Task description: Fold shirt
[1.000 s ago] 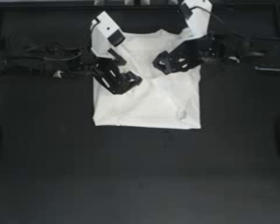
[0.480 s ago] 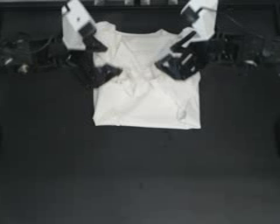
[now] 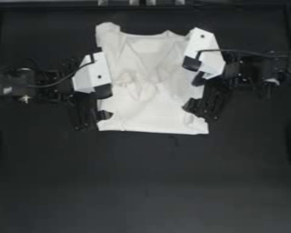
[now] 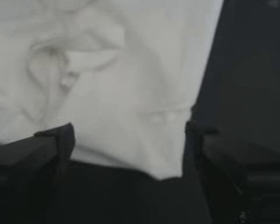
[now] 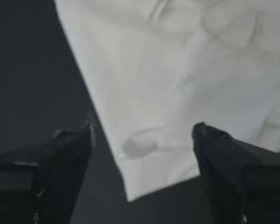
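- Left gripper (image 3: 90, 119) sits at the shirt's (image 3: 149, 98) lower left corner, jaws spread wide; in its wrist view the corner of the cloth lies between them, ungrasped.
- Right gripper (image 3: 203, 108) mirrors it at the shirt's lower right corner, likewise spread apart and holding nothing.
- Both flank the hem, probably so the bottom edge can be pinched at two corners and lifted evenly.
- Shirt lies mostly flat on the dark table (image 3: 148, 182), collar away from the hem, both sides folded inward and bunched at its middle.
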You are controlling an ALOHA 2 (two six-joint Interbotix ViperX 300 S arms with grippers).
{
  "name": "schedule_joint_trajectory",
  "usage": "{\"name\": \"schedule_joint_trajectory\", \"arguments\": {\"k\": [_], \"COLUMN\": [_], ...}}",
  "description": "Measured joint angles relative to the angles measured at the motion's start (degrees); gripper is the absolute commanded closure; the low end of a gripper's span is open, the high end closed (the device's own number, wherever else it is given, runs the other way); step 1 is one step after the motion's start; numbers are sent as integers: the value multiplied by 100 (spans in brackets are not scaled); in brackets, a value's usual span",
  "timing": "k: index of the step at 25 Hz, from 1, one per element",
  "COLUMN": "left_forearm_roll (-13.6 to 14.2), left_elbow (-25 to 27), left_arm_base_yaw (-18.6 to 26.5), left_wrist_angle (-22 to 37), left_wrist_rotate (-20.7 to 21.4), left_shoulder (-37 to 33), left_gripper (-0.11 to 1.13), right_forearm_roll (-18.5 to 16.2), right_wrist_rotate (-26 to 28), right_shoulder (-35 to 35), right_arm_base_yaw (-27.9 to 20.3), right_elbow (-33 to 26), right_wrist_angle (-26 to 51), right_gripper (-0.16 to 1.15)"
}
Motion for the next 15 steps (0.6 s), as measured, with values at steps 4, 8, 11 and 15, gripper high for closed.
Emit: {"name": "schedule_joint_trajectory", "arguments": {"k": [4,8,11,15], "left_forearm_roll": [-9,-9,-9,0], "left_elbow": [-9,-35,-123,-308], "left_arm_base_yaw": [-97,-229,-316,-360], "left_wrist_angle": [220,272,396,624], "left_wrist_rotate": [176,264,378,466], "left_shoulder": [202,448,650,914], "left_gripper": [0,0,0,0], "right_forearm_roll": [9,-18,0,-44], "right_wrist_rotate": [-580,-967,-1002,-1011], "right_shoulder": [53,158,334,589], "right_arm_base_yaw": [202,413,457,554], "right_elbow": [97,105,114,114], "right_wrist_angle": [132,176,290,360], "right_gripper": [2,2,2,2]}}
